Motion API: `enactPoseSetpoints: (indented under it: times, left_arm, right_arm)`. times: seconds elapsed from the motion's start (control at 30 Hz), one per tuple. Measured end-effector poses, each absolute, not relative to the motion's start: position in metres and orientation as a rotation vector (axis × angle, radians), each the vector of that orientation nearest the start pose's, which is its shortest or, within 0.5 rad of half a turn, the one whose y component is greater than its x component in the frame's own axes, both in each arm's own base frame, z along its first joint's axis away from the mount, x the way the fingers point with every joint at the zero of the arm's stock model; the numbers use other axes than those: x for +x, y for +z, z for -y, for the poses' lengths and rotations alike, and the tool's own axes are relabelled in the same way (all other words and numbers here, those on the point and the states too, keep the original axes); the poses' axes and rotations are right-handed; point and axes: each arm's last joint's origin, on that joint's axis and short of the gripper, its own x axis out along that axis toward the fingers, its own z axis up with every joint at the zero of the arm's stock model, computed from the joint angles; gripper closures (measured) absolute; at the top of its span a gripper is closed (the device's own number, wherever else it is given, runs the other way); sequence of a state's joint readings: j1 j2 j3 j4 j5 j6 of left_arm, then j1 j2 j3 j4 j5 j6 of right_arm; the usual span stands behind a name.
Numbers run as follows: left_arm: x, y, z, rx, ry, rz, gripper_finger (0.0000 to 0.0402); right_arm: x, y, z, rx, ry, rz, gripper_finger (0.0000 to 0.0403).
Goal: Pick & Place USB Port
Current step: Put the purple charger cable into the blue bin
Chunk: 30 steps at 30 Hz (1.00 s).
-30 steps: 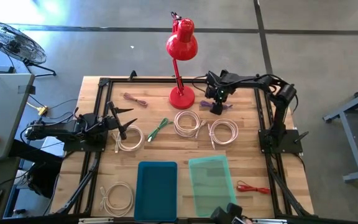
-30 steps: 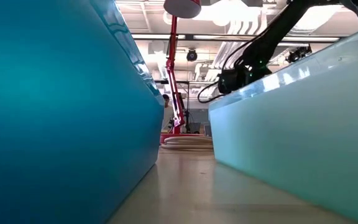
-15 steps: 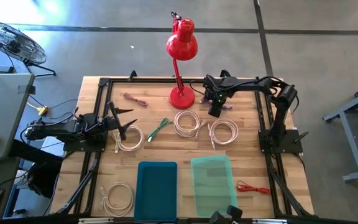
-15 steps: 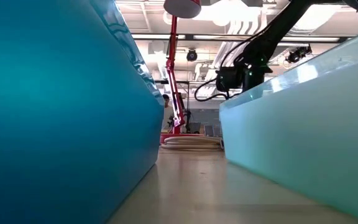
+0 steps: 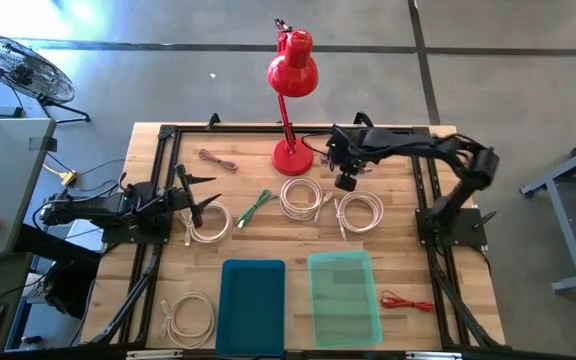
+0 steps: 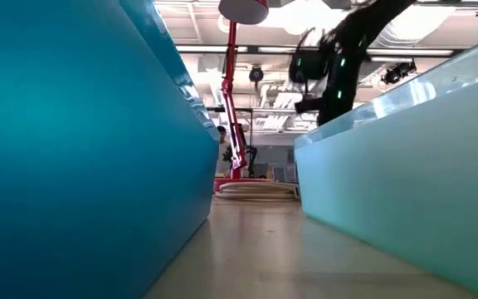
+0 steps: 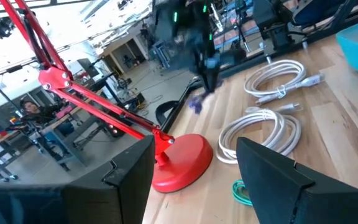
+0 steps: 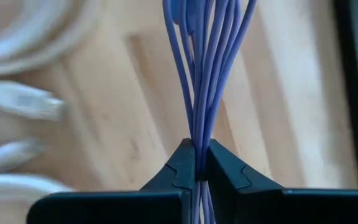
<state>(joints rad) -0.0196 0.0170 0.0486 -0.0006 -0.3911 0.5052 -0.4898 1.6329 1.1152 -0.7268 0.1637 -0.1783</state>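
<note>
Purple cable hangs bunched in the right hand, fingers clamped on its strands, up over the surface near the red lamp base and white cable coils. Left hand waits spread apart by the left edge. Risk: loose loops could slip out or snag a coil on the way to the clear bin

The right arm reaches from its base at the table's right edge across toward the middle rear, its gripper pointing down with fingers pinched tight together. The left arm lies low along the left side, its gripper spread apart.
</note>
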Motion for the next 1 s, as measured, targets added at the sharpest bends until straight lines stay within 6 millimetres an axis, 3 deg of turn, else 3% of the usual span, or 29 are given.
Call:
enactPoseSetpoints:
  times: [0.27,0.43,0.57,0.73,0.87,1.0]
  left_arm:
    - [0.092,0.197,-0.007,0.451,0.325,0.156,0.0181]
    - [0.09,0.211,-0.004,0.367,0.239,0.339,0.0181]
    - [0.093,0.218,-0.003,0.286,0.214,0.414,0.0181]
    - [0.112,0.223,-0.002,0.245,0.19,0.365,0.0181]
    - [0.139,0.237,-0.001,0.149,0.135,0.27,0.0181]
    - [0.178,0.255,0.002,0.163,0.057,0.181,0.0181]
  right_arm:
    - [0.261,0.291,0.091,-0.048,-0.382,-0.89,0.039]
    - [0.262,0.321,0.054,-0.142,-0.269,-0.678,0.039]
    - [0.272,0.328,0.031,-0.232,-0.178,-0.58,0.039]
    - [0.294,0.326,0.013,-0.333,-0.109,-0.482,0.039]
    - [0.309,0.32,0.004,-0.414,-0.064,-0.434,0.039]
    - [0.321,0.312,-0.001,-0.449,-0.045,-0.415,0.039]
